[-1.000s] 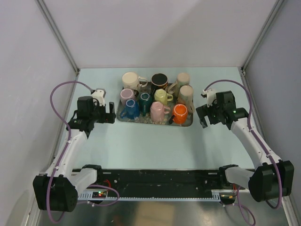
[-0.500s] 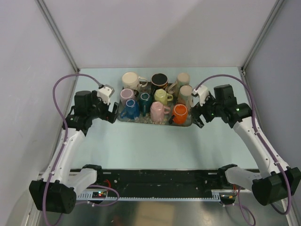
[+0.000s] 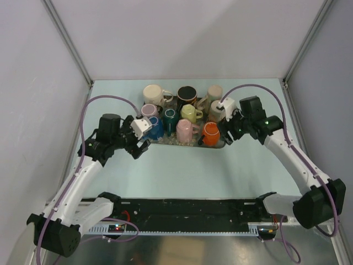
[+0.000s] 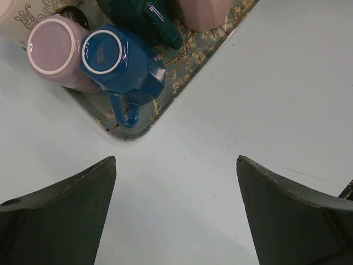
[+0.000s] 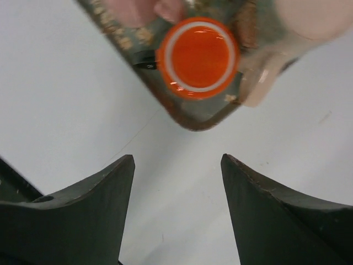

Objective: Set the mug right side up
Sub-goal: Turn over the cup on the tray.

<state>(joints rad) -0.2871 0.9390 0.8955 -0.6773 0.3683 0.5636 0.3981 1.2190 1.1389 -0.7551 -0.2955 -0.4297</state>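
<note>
The upside-down blue ceramic mug [image 4: 110,58] sits cornered on the patterned tray [image 4: 185,61]; left gripper [image 4: 176,165] and right gripper [image 5: 177,163] hang spread, empty.

Tray [image 3: 182,144] crowded with mugs [image 3: 188,94]; left gripper [image 3: 141,146] at its near-left corner; right gripper [image 3: 226,135] near-right.

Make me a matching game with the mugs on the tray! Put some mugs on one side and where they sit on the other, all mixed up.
Mugs:
1. blue mug
2. orange mug
3. black mug
4. cream mug

Places on the tray, seen from the top camera:
A. far row, middle
B. near right corner
C. far left corner
D. near left corner

Pairs: 1-D, 2-B, 3-A, 4-C.
</note>
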